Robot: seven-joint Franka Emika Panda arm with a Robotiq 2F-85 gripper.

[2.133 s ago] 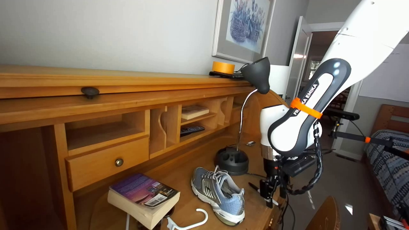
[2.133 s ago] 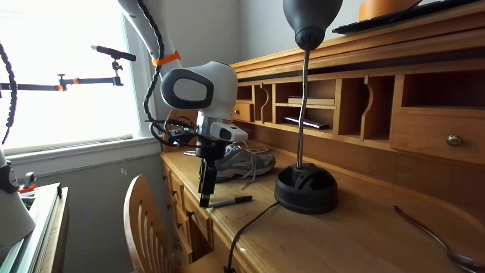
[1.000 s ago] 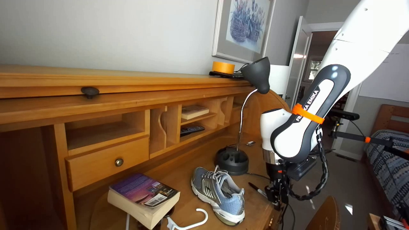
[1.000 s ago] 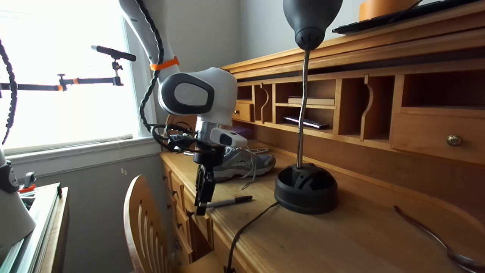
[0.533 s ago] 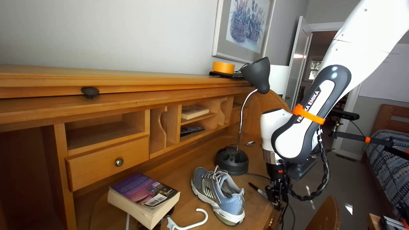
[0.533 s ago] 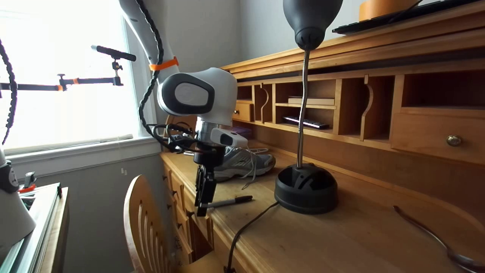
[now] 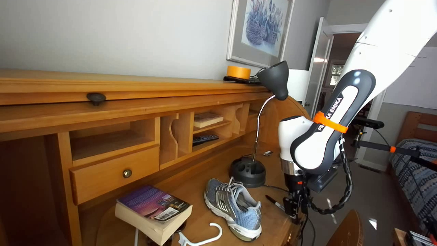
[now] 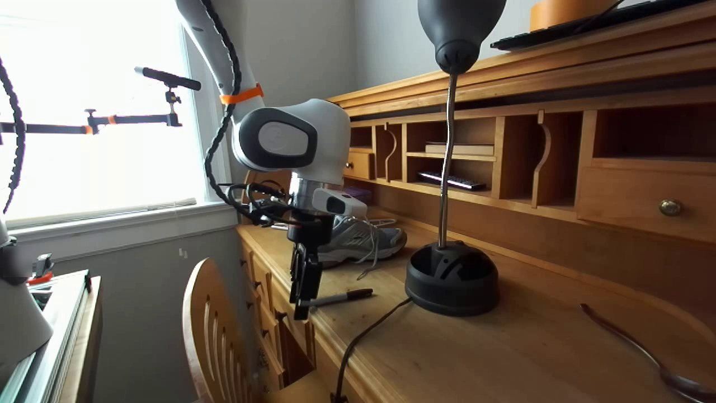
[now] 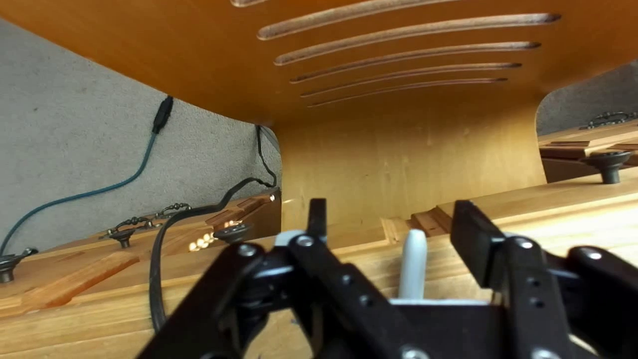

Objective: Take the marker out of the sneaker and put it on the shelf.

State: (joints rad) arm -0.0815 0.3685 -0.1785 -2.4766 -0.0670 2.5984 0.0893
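Note:
The marker, grey with a black cap, lies on the desk near its front edge in both exterior views (image 7: 275,203) (image 8: 342,297). It is outside the sneaker (image 7: 234,208), which stands beside it and is partly behind the arm in an exterior view (image 8: 358,242). My gripper (image 8: 302,309) points down at the desk's front edge, at the marker's grey end. In the wrist view the gripper (image 9: 391,219) is open, with the marker's grey end (image 9: 413,264) between the fingers, touching neither; the cap is hidden there. The shelf (image 7: 212,127) is among the desk's cubbies.
A black lamp (image 7: 247,172) stands behind the marker, its cord crossing the desk. A wooden chair (image 8: 210,330) is close to the front edge. A thick book (image 7: 153,215) and white hanger (image 7: 203,242) lie past the sneaker. A book and remote (image 7: 205,138) occupy the cubbies.
Over two seconds my gripper has moved toward the desk's front edge and slightly down, uncovering more of the marker. In the last half second it has barely moved. Marker and sneaker have stayed put.

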